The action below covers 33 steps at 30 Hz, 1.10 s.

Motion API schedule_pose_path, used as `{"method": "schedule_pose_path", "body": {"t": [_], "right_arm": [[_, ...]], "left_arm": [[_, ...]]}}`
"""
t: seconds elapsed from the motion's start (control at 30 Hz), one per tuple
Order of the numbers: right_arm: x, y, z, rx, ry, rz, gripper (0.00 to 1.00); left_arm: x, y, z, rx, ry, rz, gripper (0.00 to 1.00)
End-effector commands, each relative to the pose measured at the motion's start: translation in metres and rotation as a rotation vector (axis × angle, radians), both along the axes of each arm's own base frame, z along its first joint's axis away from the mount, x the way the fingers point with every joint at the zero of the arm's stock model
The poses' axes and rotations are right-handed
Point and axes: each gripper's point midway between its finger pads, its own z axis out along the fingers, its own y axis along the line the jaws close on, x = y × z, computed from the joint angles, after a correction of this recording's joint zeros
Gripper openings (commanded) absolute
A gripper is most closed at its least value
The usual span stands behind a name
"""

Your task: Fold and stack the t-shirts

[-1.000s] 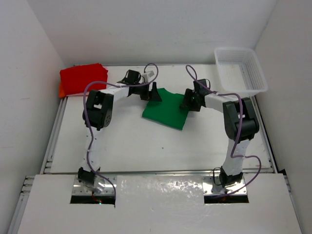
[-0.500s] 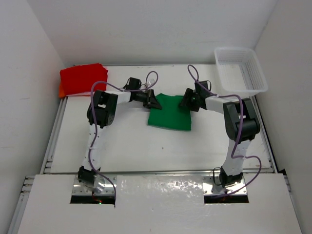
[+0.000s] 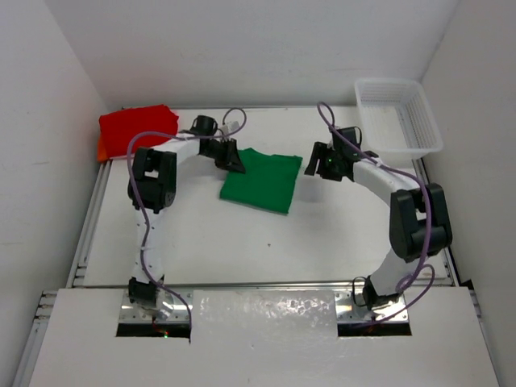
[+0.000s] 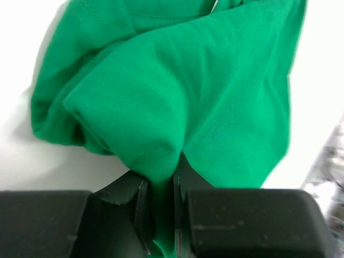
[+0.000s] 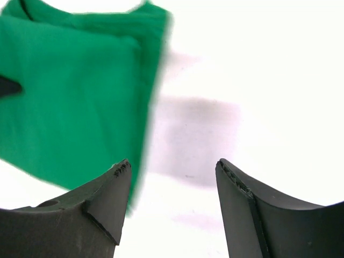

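One white basket [image 3: 426, 127] stands at the far right corner of the tabletop [image 3: 282, 242]. I count three shirts: a red shirt [image 3: 137, 129] lying on an orange shirt [image 3: 101, 150] in the far left corner, and a green shirt [image 3: 262, 181] mid-tabletop. My left tool [image 4: 161, 183] pinches the green shirt's edge. My right tool [image 5: 172, 172] gapes wide just beside it, holding nothing.

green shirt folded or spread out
Folded: the green shirt lies as a compact rectangle with doubled layers, one bunched edge pinched in the left gripper.
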Motion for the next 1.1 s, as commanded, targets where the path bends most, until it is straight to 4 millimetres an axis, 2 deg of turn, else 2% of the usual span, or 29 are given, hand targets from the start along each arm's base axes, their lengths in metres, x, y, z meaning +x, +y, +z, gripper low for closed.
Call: {"method": "schedule_pose_path", "body": {"t": [0.0, 0.03, 0.1, 0.13, 0.17, 0.2, 0.27, 0.33, 0.43, 0.5, 0.57, 0.6, 0.63, 0.7, 0.73, 0.83, 0.87, 0.9, 0.97, 1.0, 1.03, 1.07], "right_arm": [[0.001, -0.014, 0.027, -0.072, -0.053, 0.023, 0.62], [0.000, -0.014, 0.027, -0.077, -0.052, 0.026, 0.62], [0.001, -0.014, 0.032, -0.073, -0.063, 0.029, 0.62], [0.002, -0.014, 0.033, -0.074, -0.066, 0.028, 0.62], [0.003, -0.014, 0.035, -0.074, -0.074, 0.024, 0.62], [0.004, -0.014, 0.036, -0.076, -0.074, 0.024, 0.62], [0.006, -0.014, 0.038, -0.077, -0.078, 0.024, 0.62], [0.007, -0.014, 0.041, -0.083, -0.081, 0.029, 0.62], [0.007, -0.016, 0.042, -0.096, -0.081, 0.032, 0.62], [0.006, -0.017, 0.043, -0.100, -0.078, 0.036, 0.62], [0.003, -0.018, 0.042, -0.104, -0.070, 0.038, 0.62], [0.001, -0.018, 0.041, -0.108, -0.066, 0.040, 0.62], [0.000, -0.019, 0.043, -0.110, -0.068, 0.040, 0.62], [-0.002, -0.020, 0.044, -0.115, -0.071, 0.041, 0.62], [-0.005, -0.022, 0.044, -0.121, -0.067, 0.039, 0.62], [-0.009, -0.023, 0.042, -0.128, -0.061, 0.040, 0.62], [-0.009, -0.024, 0.044, -0.128, -0.066, 0.037, 0.62], [-0.011, -0.024, 0.043, -0.131, -0.062, 0.038, 0.62], [-0.013, -0.025, 0.042, -0.136, -0.055, 0.038, 0.62], [-0.014, -0.026, 0.043, -0.141, -0.051, 0.040, 0.62], [-0.014, -0.026, 0.043, -0.142, -0.052, 0.042, 0.62], [-0.014, -0.027, 0.042, -0.152, -0.049, 0.043, 0.62]], "left_arm": [[0.038, 0.051, 0.061, 0.221, -0.247, -0.016, 0.00], [0.036, 0.061, 0.064, 0.266, -0.231, -0.024, 0.00], [0.051, 0.080, 0.069, 0.369, -0.286, -0.029, 0.00], [0.061, 0.087, 0.090, 0.396, -0.324, -0.019, 0.00], [0.071, 0.102, 0.089, 0.441, -0.337, -0.005, 0.00], [0.085, 0.108, 0.113, 0.458, -0.398, 0.018, 0.00], [0.094, 0.130, 0.119, 0.528, -0.413, 0.049, 0.00], [0.104, 0.145, 0.137, 0.573, -0.467, 0.088, 0.00], [0.111, 0.151, 0.167, 0.604, -0.552, 0.120, 0.00], [0.117, 0.160, 0.194, 0.646, -0.628, 0.154, 0.00], [0.121, 0.172, 0.213, 0.670, -0.670, 0.186, 0.00], [0.124, 0.176, 0.229, 0.671, -0.705, 0.206, 0.00], [0.125, 0.188, 0.238, 0.679, -0.722, 0.229, 0.00], [0.124, 0.206, 0.261, 0.678, -0.768, 0.262, 0.00], [0.119, 0.200, 0.277, 0.633, -0.810, 0.237, 0.00], [0.114, 0.225, 0.299, 0.561, -0.864, 0.247, 0.00], [0.113, 0.229, 0.301, 0.538, -0.873, 0.241, 0.00], [0.117, 0.250, 0.305, 0.539, -0.888, 0.279, 0.00], [0.123, 0.270, 0.295, 0.512, -0.880, 0.292, 0.00], [0.125, 0.298, 0.294, 0.508, -0.874, 0.345, 0.00], [0.130, 0.307, 0.277, 0.477, -0.852, 0.339, 0.00], [0.133, 0.319, 0.274, 0.477, -0.849, 0.350, 0.00]]}}
